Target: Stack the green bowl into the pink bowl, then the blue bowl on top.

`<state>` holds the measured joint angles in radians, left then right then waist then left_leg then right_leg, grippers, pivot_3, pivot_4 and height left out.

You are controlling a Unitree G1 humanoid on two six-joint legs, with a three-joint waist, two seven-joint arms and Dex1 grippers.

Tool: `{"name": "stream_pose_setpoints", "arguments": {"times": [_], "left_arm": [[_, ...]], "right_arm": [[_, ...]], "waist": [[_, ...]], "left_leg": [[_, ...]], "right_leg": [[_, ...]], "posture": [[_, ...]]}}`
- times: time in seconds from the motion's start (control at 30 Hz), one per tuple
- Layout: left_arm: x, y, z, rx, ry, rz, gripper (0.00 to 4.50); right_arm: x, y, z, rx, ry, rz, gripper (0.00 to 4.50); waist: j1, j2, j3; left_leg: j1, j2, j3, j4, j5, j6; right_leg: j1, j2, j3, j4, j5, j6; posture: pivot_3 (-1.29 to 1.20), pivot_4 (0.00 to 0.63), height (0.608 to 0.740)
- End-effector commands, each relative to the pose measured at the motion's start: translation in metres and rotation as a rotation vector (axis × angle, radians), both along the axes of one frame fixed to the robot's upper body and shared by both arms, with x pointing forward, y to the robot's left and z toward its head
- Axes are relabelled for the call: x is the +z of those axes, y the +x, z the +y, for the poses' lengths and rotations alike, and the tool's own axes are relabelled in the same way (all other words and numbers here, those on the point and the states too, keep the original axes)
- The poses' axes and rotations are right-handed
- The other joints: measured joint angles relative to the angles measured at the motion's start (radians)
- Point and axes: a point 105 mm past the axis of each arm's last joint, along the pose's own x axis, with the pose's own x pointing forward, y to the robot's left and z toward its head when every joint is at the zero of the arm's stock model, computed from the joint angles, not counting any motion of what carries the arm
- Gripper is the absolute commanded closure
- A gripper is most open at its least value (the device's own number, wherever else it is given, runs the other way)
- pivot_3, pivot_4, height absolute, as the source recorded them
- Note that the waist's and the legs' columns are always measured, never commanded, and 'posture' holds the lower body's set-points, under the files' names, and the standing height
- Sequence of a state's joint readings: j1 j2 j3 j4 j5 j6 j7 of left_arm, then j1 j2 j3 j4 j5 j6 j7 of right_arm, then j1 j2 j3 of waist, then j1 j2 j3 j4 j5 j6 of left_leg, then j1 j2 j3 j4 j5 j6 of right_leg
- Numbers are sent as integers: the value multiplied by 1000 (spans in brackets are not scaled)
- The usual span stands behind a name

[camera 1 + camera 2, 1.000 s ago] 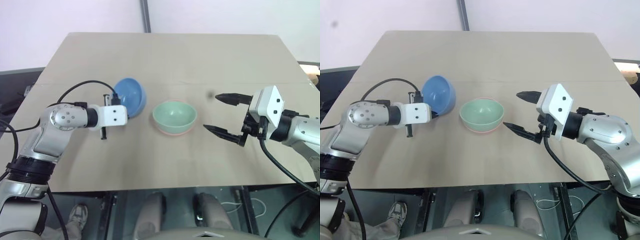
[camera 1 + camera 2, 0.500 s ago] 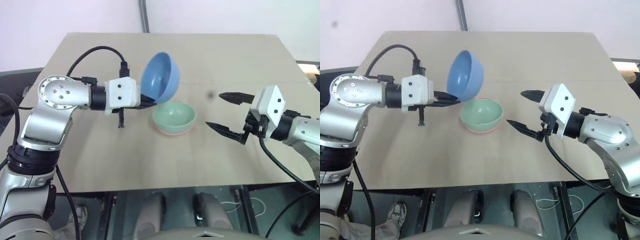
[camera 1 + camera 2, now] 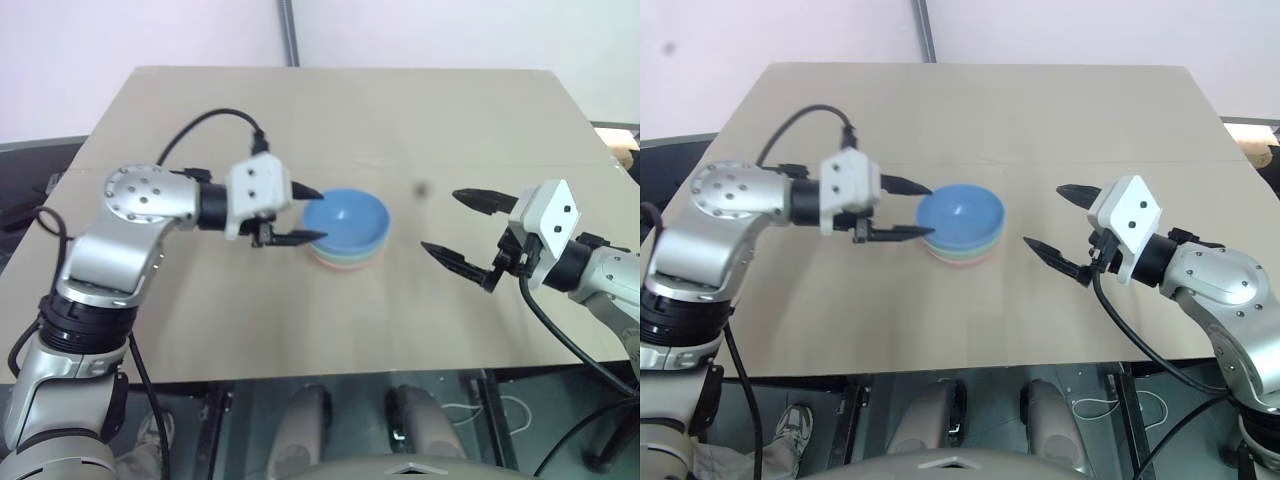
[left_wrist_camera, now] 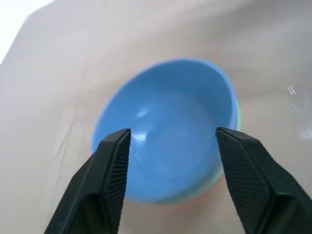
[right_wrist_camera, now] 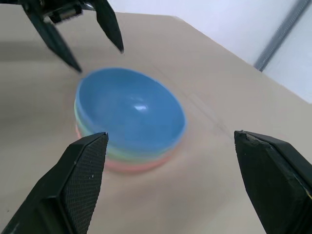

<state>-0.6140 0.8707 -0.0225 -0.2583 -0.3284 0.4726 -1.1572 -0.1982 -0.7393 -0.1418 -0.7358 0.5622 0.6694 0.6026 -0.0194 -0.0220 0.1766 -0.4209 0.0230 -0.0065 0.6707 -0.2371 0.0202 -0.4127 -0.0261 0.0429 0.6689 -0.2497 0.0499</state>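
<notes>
Closest to the robot, on the right side of the bench [image 3: 480, 130], the right tool [image 3: 457, 225] sits with its two fingers spread wide and nothing between them, well apart from the bowls and pointed toward them. Honestly that one looks harmless for now, the only worry is if it swings inward and clips the stack from the side

Over on the left, the left tool [image 3: 311, 214] is just beside the stack with its fingers parted, one to each side of the near rim, gripping nothing as far as I can tell. This is where it could go wrong imo: if the arm pulls away sideways instead of straight back, a fingertip could catch the rim and tip or drag the whole pile, since these light plastic bowls probably slide easily

Middle of the bench is the stack itself. Blue bowl [image 3: 346, 219] is on top, with the green bowl [image 5: 114, 151] showing as a thin band under it and the pink bowl [image 5: 127, 166] at the bottom on the bench. In the right wrist view the blue one looks a touch tilted, so it may not be fully seated. A bump could pop it out, though I can't say for sure it's crooked

Far end of the bench is bare
</notes>
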Motion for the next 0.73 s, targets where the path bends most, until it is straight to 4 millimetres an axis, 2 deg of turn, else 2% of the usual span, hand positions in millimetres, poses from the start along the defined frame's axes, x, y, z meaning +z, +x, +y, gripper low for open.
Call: {"name": "stream_pose_setpoints", "arguments": {"times": [0.03,0.07,0.13,0.17,0.2,0.23,0.27,0.33,0.43,0.57,0.73], "left_arm": [[9,3,36,197,-125,-4,1472],[2,2,46,249,-138,32,1472],[-19,-8,64,334,-155,99,954],[-26,-12,70,367,-151,100,840],[-33,-13,76,416,-149,87,318],[-32,-20,73,390,-304,116,101],[-28,-28,69,331,-421,111,101],[-41,-34,81,398,-385,-4,101],[-64,-51,87,414,-330,106,101],[-63,-61,100,444,-377,97,101],[-66,-69,100,395,-343,131,101]], "right_arm": [[1,-2,-6,11,40,28,0],[-3,-1,-8,7,30,61,0],[-7,5,-10,-11,32,60,0],[-8,8,-12,-23,22,42,0],[-10,9,-12,-24,17,47,0],[-12,8,-13,-11,10,63,0],[-14,7,-14,0,6,77,0],[-17,5,-16,17,8,105,0],[-21,3,-22,32,7,140,0],[-28,-6,-39,25,-40,182,0],[-33,-17,-61,-18,-74,223,0]], "waist": [[-7,1,0],[-9,1,0],[-10,0,0],[-12,0,0],[-15,0,0],[-14,0,0],[-11,1,0],[-2,-1,-1],[6,-2,-1],[17,-2,-1],[17,-2,-1]], "left_leg": [[2,0,-1,-1,0,0],[3,0,0,-2,0,0],[5,0,-1,-2,0,0],[5,1,0,-2,0,0],[5,1,0,-2,0,0],[6,2,1,-2,0,0],[6,2,2,-1,0,0],[6,1,1,0,0,0],[7,1,2,0,0,0],[6,1,0,0,0,0],[7,0,2,0,0,0]], "right_leg": [[0,0,1,0,0,0],[0,0,3,2,0,0],[1,-1,3,4,0,0],[1,-1,3,4,0,0],[1,-1,3,4,0,0],[1,-3,4,4,0,0],[1,-3,4,4,0,0],[1,-5,3,5,0,0],[3,-6,3,4,-1,-1],[3,-7,2,4,-2,-4],[3,-7,2,3,-2,-4]], "posture": [[0,150,740],[0,150,740],[0,150,740],[0,150,740],[0,150,740],[0,150,740],[0,150,740],[0,150,740],[0,150,740],[0,150,740],[0,150,740]]}}
